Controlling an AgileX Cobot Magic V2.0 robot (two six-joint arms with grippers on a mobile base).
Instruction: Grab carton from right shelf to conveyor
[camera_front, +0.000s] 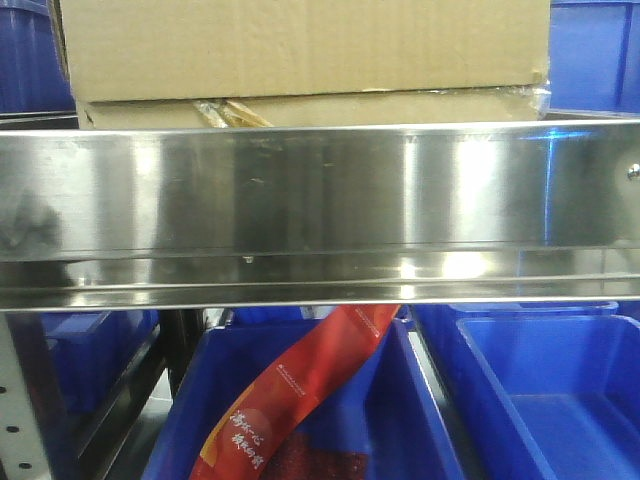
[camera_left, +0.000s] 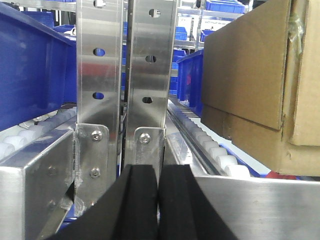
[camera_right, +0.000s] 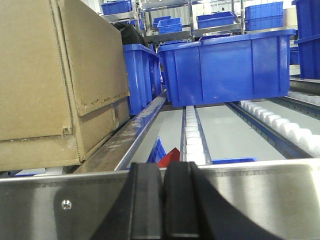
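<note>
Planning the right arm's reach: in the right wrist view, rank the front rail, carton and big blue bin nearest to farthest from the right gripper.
1. The front rail, across the tips of the right gripper.
2. The carton, left, behind the rail.
3. The big blue bin, centre-right, farther back.

Three near, level views of carton (camera_front: 300, 45)
</note>
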